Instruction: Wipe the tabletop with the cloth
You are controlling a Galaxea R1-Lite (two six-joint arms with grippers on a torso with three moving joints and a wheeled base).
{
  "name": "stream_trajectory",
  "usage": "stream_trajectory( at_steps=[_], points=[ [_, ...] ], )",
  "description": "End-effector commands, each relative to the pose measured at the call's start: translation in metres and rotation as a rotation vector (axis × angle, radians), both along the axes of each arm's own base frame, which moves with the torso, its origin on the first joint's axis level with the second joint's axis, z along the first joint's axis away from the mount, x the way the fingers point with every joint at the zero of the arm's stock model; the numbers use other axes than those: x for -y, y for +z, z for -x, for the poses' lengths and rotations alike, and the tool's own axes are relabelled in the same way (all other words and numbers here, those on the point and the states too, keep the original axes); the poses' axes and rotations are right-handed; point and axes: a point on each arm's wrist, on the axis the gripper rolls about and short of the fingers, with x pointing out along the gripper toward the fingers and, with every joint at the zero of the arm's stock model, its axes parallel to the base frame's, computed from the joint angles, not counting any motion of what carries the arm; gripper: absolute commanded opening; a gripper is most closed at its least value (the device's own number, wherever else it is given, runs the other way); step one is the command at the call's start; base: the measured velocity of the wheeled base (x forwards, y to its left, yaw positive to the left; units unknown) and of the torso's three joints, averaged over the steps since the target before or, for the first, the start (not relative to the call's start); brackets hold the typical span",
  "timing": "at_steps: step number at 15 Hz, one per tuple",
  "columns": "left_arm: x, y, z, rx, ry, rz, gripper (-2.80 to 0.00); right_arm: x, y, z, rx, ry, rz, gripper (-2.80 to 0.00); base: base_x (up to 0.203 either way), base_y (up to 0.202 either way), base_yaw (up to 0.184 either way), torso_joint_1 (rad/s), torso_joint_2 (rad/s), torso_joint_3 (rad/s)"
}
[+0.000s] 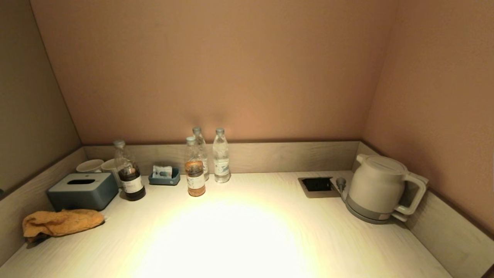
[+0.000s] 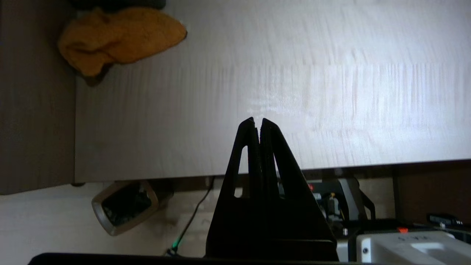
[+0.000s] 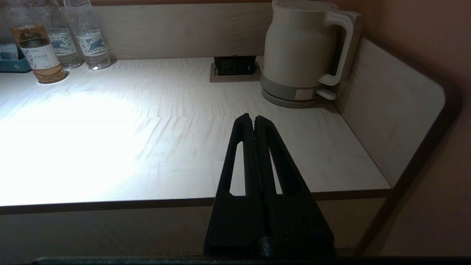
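Observation:
An orange cloth (image 1: 61, 222) lies crumpled on the pale wooden tabletop (image 1: 247, 235) at its near left, against the left side wall; it also shows in the left wrist view (image 2: 117, 36). My left gripper (image 2: 258, 121) is shut and empty, held off the table's front edge, well away from the cloth. My right gripper (image 3: 254, 118) is shut and empty, held off the front edge on the right side, short of the kettle. Neither gripper shows in the head view.
A grey tissue box (image 1: 83, 190) stands just behind the cloth, with cups (image 1: 90, 166) and a dark bottle (image 1: 129, 175) nearby. A small blue tray (image 1: 164, 177) and three bottles (image 1: 208, 160) stand at the back. A white kettle (image 1: 380, 188) and socket (image 1: 318, 184) are at the right.

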Motion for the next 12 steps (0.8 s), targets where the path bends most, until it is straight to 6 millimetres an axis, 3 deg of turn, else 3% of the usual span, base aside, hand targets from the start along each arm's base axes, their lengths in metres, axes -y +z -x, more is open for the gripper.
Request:
stream_trajectory(
  at_steps=[1,6,10,12],
  points=[
    [0.005,0.018,0.019,0.154,0.009,-0.034,-2.80,0.000,0.000,0.000,0.000,0.000,0.000,-2.80,0.000,0.000,0.000,0.000,0.00,0.000],
    [0.010,0.042,0.036,0.498,0.080,-0.026,-2.80,0.000,0.000,0.000,0.000,0.000,0.000,-2.80,0.000,0.000,0.000,0.000,0.00,0.000],
    [0.019,0.049,0.068,0.716,0.111,-0.019,-2.80,0.000,0.000,0.000,0.000,0.000,0.000,-2.80,0.000,0.000,0.000,0.000,0.00,0.000],
    [0.026,0.049,0.094,0.789,0.114,-0.036,-2.80,0.000,0.000,0.000,0.000,0.000,-0.002,-2.80,0.000,0.000,0.000,0.000,0.00,0.000]
  ],
)
